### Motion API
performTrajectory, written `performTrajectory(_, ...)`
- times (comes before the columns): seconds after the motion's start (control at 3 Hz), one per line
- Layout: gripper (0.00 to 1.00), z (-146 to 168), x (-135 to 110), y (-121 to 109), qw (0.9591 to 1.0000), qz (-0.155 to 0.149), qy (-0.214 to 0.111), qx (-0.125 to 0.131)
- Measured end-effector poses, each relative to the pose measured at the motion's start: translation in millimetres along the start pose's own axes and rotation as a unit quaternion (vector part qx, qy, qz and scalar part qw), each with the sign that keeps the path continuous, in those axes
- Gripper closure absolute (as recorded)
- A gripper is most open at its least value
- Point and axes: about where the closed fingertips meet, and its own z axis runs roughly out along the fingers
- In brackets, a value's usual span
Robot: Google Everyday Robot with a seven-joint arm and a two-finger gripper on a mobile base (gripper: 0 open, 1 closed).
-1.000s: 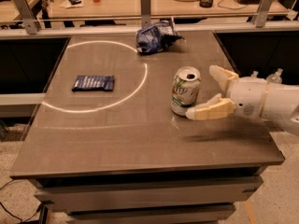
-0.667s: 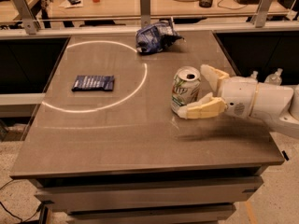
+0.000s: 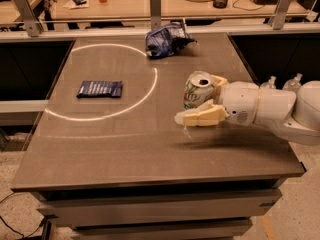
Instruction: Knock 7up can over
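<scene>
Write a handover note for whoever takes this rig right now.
Gripper: open, reaching in from the right, one finger on each side of the 7up can.
7up can: on the right half of the table, standing upright, not lying down.
Done: gripper at the can.
Left: push it flat.
Others: blue chip bag at far edge, dark-blue packet on the left.

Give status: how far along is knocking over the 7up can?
Done: the approach. The gripper is at the 7up can, with its open fingers on either side of it. In hand: lining up the push. Left: the knock itself. The can stands on the table, not on its side.
</scene>
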Motion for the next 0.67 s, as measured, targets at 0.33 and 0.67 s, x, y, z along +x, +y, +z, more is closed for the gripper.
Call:
performTrajectory(0.33,0.42,4.1,-0.5,4.8,0.9999,-0.009,-0.001,-0.010)
performTrajectory(0.67,0.65,4.2,-2.0,6.1,0.9998,-0.017,0.002,-0.013)
